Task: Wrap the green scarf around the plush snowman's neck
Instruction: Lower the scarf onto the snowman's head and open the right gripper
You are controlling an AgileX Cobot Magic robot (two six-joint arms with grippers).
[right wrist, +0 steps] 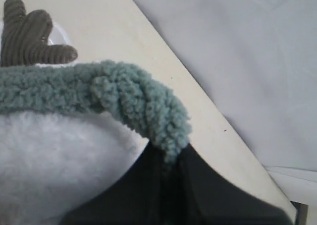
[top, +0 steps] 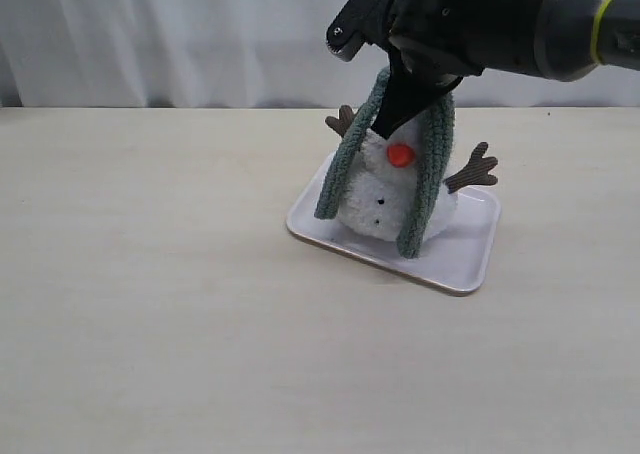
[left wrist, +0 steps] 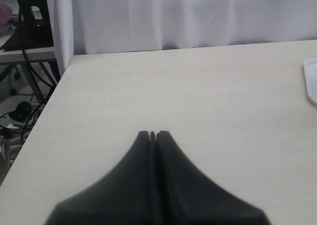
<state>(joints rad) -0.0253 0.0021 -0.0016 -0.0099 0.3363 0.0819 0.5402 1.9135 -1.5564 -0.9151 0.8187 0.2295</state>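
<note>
The plush snowman stands on a white tray, its orange nose facing the camera and its brown arms spread. The green scarf hangs over its head in an arch, one end down each side. My right gripper reaches in from above and is shut on the scarf's middle; in the right wrist view the scarf bunches between the black fingers above the white fluff. My left gripper is shut and holds nothing, over bare table away from the snowman.
The tray's corner shows at the edge of the left wrist view. A white curtain hangs behind the table. The table's left edge drops off to cables and a stand on the floor.
</note>
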